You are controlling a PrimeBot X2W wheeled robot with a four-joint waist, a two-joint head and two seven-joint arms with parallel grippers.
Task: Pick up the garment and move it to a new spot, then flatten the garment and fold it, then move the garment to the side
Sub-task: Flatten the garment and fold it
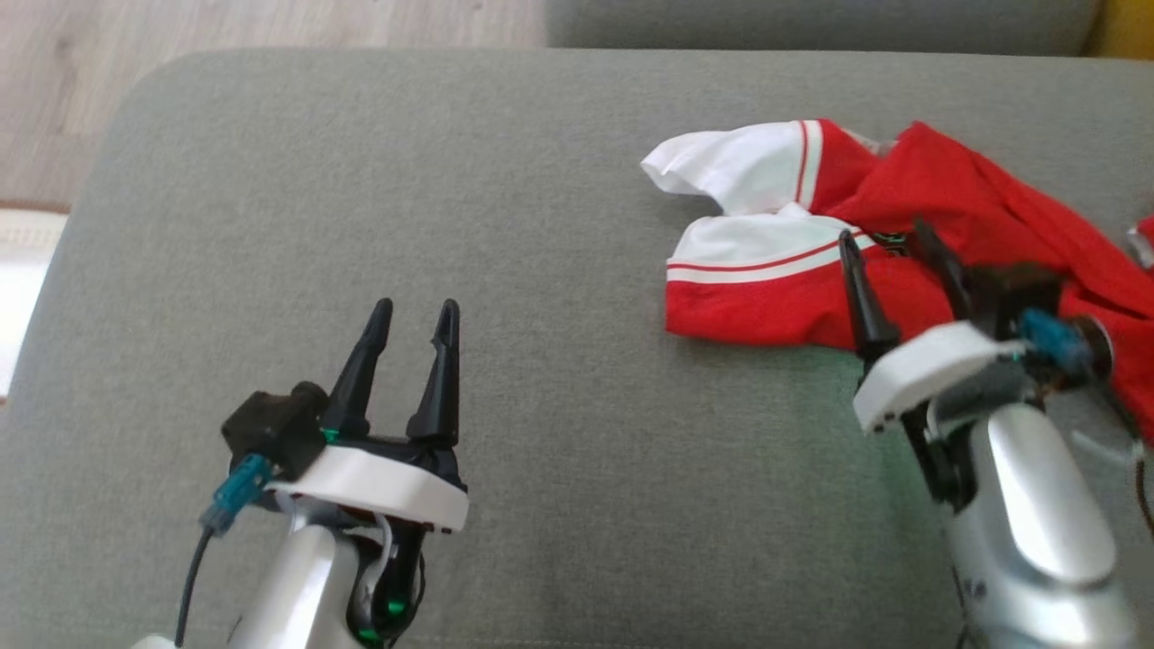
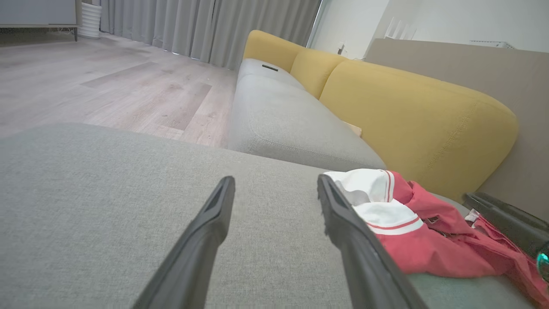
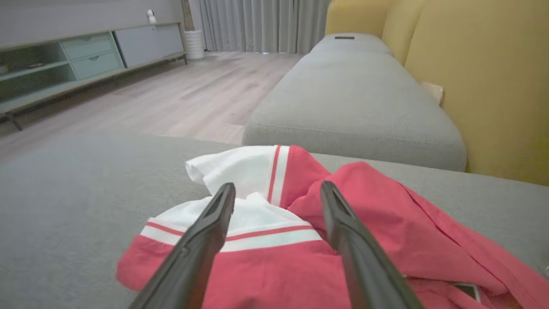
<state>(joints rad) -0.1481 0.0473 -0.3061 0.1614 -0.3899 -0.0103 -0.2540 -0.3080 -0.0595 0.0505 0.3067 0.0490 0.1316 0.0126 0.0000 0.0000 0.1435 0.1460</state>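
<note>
- Three views, head one first: the red-and-white garment [image 1: 811, 270] lay crumpled on the right part of the grey cushion [image 1: 451, 180], with its white sleeves bunched toward the middle. The right hand [image 1: 883, 233] hovered over its near edge, fingers apart and nothing between them. I couldn't tell if the tips touched cloth. The left hand [image 1: 416, 308] sat well apart over the bare left side, fingers also apart and empty. My worry was that a one-handed pinch on a heap like that would probably catch only the top fold, so the rest would drag or bunch up worse on the way to the new spot.
- Left wrist view: the left hand's spread fingers pointed across bare cushion, with the garment [image 2: 411, 240] off to their right, near the yellow backrest [image 2: 411, 116]. If that arm swung over carelessly, it could clip the right hand's dark finger, which showed at the far right over the cloth.
- Right wrist view: the spread fingers framed the striped white band, with red cloth below them. Going down too deep could dig the tips into the soft cushion. Too shallow and the thin-looking cloth might slip free.
</note>
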